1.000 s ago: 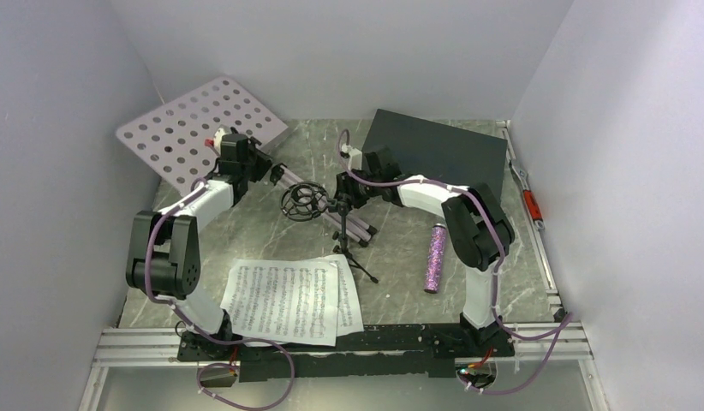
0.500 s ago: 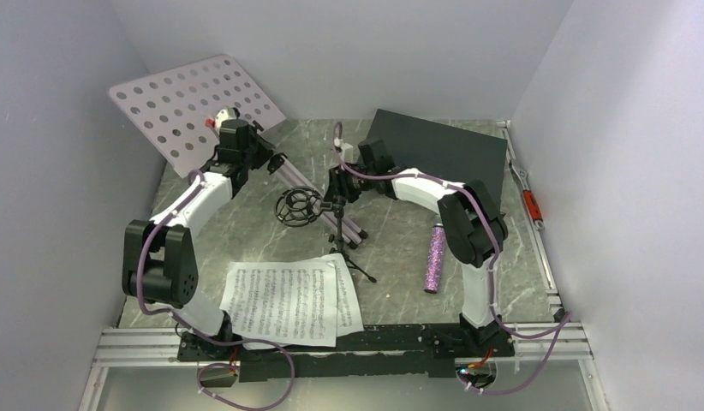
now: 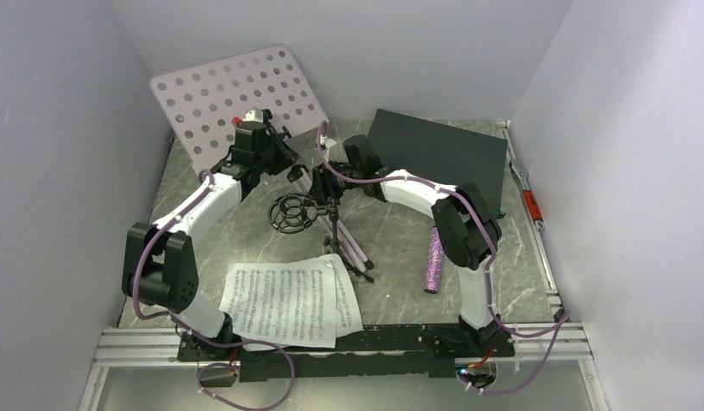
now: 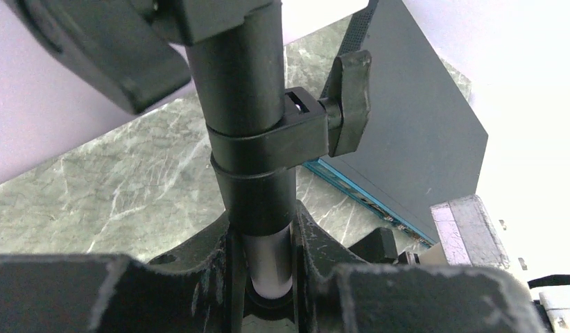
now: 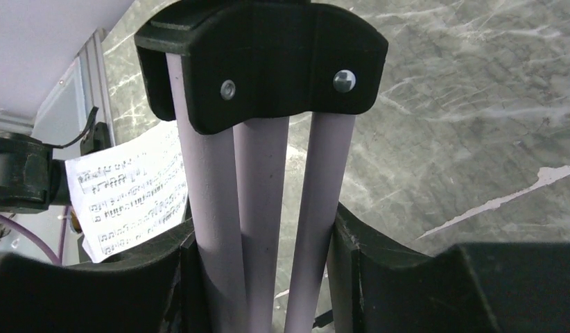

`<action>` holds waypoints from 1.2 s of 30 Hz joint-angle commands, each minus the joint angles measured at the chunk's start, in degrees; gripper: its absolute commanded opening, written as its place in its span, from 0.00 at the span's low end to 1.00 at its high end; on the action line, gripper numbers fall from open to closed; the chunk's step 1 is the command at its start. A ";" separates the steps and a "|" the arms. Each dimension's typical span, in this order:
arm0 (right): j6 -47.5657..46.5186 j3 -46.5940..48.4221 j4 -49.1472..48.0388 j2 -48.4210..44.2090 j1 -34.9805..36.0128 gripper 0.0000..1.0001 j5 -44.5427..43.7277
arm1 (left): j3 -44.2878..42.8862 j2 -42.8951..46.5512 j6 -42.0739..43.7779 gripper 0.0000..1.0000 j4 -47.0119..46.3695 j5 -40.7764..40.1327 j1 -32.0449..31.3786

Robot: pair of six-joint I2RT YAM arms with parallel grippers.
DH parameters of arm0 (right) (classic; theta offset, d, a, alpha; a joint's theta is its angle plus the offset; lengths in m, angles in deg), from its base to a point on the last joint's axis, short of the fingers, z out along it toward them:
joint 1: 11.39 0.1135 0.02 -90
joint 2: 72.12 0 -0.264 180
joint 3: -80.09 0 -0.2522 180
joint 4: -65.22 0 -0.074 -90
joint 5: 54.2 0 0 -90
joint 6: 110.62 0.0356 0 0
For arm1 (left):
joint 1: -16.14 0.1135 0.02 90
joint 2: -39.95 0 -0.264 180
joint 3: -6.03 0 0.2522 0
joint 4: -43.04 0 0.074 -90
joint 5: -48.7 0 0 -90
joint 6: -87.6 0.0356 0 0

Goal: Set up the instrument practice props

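We held the music stand (image 3: 246,94) tilted at the back of the table (image 3: 400,257), left tool (image 4: 263,263) clamped on its black pole (image 4: 247,104), right tool (image 5: 258,270) closed around its 3 folded legs (image 5: 258,180). With those legs unspread, letting go could have toppled it onto the small tripod stand (image 3: 293,210) just beside.

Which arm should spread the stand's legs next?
Right, probably: the right tool grips the three folded legs by their black hub; the left tool clamps the pole and can steady the stand.
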 commanded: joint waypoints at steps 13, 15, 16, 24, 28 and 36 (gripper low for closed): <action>-3.00 -9.06 -4.48 -13.26 -0.32 0.87 -13.99 | -10.16 7.05 8.28 0.03 -3.47 -0.40 -1.28; -2.93 -10.10 -4.17 -14.76 -0.31 0.90 -15.01 | -10.13 7.10 8.38 0.03 -3.41 -0.82 -1.28; -2.84 -10.38 -3.78 -15.27 -0.28 0.90 -15.54 | -10.13 7.03 8.40 0.03 -3.41 -0.97 -1.28; -4.01 -9.34 0.62 -15.11 0.52 0.81 -13.08 | -10.41 6.52 8.25 0.03 -3.52 -0.83 -1.33; -4.44 -9.40 0.62 -15.31 1.68 0.78 -11.89 | -10.57 6.16 8.20 0.03 -3.39 -0.81 -1.34; -3.70 -8.14 2.09 -12.21 2.17 0.58 -9.37 | -10.43 6.12 8.10 0.03 -3.54 -0.97 -1.35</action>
